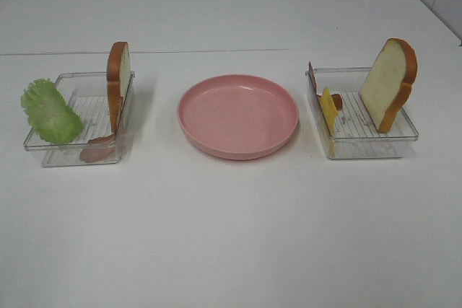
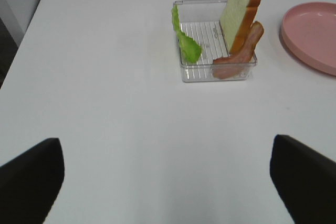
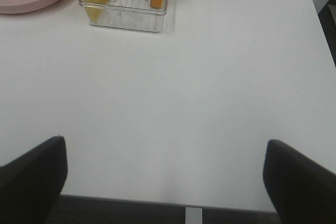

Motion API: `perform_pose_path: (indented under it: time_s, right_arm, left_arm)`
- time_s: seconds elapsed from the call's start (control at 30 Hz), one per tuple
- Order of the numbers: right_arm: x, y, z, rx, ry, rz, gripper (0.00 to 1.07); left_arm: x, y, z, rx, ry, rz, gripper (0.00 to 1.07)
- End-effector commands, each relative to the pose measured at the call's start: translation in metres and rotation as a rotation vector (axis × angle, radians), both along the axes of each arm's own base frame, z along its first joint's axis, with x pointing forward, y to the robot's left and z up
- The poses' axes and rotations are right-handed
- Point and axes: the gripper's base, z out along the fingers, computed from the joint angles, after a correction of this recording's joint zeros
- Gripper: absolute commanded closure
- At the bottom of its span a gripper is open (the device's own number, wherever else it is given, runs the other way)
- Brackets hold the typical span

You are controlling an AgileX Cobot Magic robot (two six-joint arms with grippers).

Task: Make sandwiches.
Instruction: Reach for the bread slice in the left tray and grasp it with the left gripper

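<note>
Surface: white flat table (image 1: pixel 231 236), carrying all items listed.
Centre item: pink round shallow plate (image 1: pixel 238 115), between the two trays and apart from both.
Left container: clear ribbed rectangular plastic left tray (image 1: pixel 54 151), on the left arm's side of the plate.
Greens: green crinkled toy lettuce leaf (image 1: pixel 49 112), leaning over the left tray's outer rim.
First bread: white toy left bread slice with tan-brown crust (image 1: pixel 119 73), upright on its edge against the tray wall nearest the plate.
First meat: brown-pink toy left bacon strip (image 1: pixel 101 146), at the near corner of the left tray, propped against the foot of that slice.
Right container: clear ribbed rectangular plastic right tray (image 1: pixel 375 149), on the right arm's side of the plate.
Second bread: white toy right bread slice with tan-brown crust (image 1: pixel 386 84), on its edge, tilted, at the tray's outer side.
Cheese: yellow toy cheese slice (image 1: pixel 328 110), on edge by the wall nearest the plate.
Second meat: brown toy right bacon piece (image 1: pixel 336 100), partly hidden behind the cheese; shape unclear.
Sandwich status: components separate, all in the trays, not yet stacked.
Left arm: left gripper (image 2: pixel 165 153) released, black fingers spread wide over bare table, grasping nothing, well apart from the left tray.
Right arm: right gripper (image 3: pixel 164 150) released, fingers spread wide over bare table near the table's edge, grasping nothing, well apart from the right tray.
</note>
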Motion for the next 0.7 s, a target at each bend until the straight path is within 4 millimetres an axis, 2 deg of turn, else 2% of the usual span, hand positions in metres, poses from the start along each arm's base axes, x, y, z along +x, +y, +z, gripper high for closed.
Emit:
perform_pose_path:
  time_s: [0.03,0.07,0.1,0.17,0.2,0.23,0.27,0.3,0.33,0.37,0.43,0.47,0.5,0.53,0.6,0.63,0.67,0.7]
  right_arm:
    - [0.000,0.000,0.000,-0.001,-0.007,0.001,0.09]
    - [0.000,0.000,0.000,-0.001,-0.007,0.001,0.09]
    - [0.000,0.000,0.000,-0.001,-0.007,0.001,0.09]
    - [0.000,0.000,0.000,-0.001,-0.007,0.001,0.09]
    - [0.000,0.000,0.000,-0.001,-0.007,0.001,0.09]
    - [0.000,0.000,0.000,-0.001,-0.007,0.001,0.09]
    - [0.000,0.000,0.000,-0.001,-0.007,0.001,0.09]
    - [0.000,0.000,0.000,-0.001,-0.007,0.001,0.09]
    - [0.000,0.000,0.000,-0.001,-0.007,0.001,0.09]
    - [0.000,0.000,0.000,-0.001,-0.007,0.001,0.09]
    - [0.000,0.000,0.000,-0.001,-0.007,0.001,0.09]
    - [0.000,0.000,0.000,-0.001,-0.007,0.001,0.09]
    - [0.000,0.000,0.000,-0.001,-0.007,0.001,0.09]
    - [0.000,0.000,0.000,-0.001,-0.007,0.001,0.09]
    - [0.000,0.000,0.000,-0.001,-0.007,0.001,0.09]
    - [0.000,0.000,0.000,-0.001,-0.007,0.001,0.09]
    - [0.000,0.000,0.000,-0.001,-0.007,0.001,0.09]
    - [0.000,0.000,0.000,-0.001,-0.007,0.001,0.09]
  left_arm:
    - [0.014,0.000,0.015,-0.011,-0.035,0.007,0.06]
    - [0.014,0.000,0.015,-0.011,-0.035,0.007,0.06]
    - [0.026,0.000,0.024,-0.014,-0.024,0.006,0.06]
    - [0.032,0.000,0.028,-0.017,-0.009,0.006,0.06]
    - [0.045,0.000,0.038,-0.026,0.004,0.011,0.06]
    - [0.045,0.000,0.038,-0.026,0.004,0.011,0.06]
    - [0.053,0.000,0.043,-0.036,0.020,0.016,0.06]
    - [0.070,0.001,0.053,-0.049,0.058,0.024,0.06]
    - [0.070,0.001,0.053,-0.049,0.058,0.024,0.06]
    - [0.086,0.001,0.061,-0.062,0.093,0.029,0.06]
    - [0.094,0.000,0.064,-0.068,0.109,0.028,0.06]
    - [0.113,-0.001,0.070,-0.092,0.147,0.021,0.06]
    - [0.123,-0.002,0.072,-0.102,0.163,0.018,0.06]
    - [0.123,-0.002,0.072,-0.102,0.163,0.018,0.06]
    - [0.151,-0.004,0.076,-0.147,0.213,0.007,0.06]
    - [0.151,-0.004,0.076,-0.147,0.213,0.007,0.06]
    - [0.169,-0.006,0.075,-0.168,0.247,0.001,0.06]
    - [0.180,-0.006,0.075,-0.174,0.266,0.001,0.06]
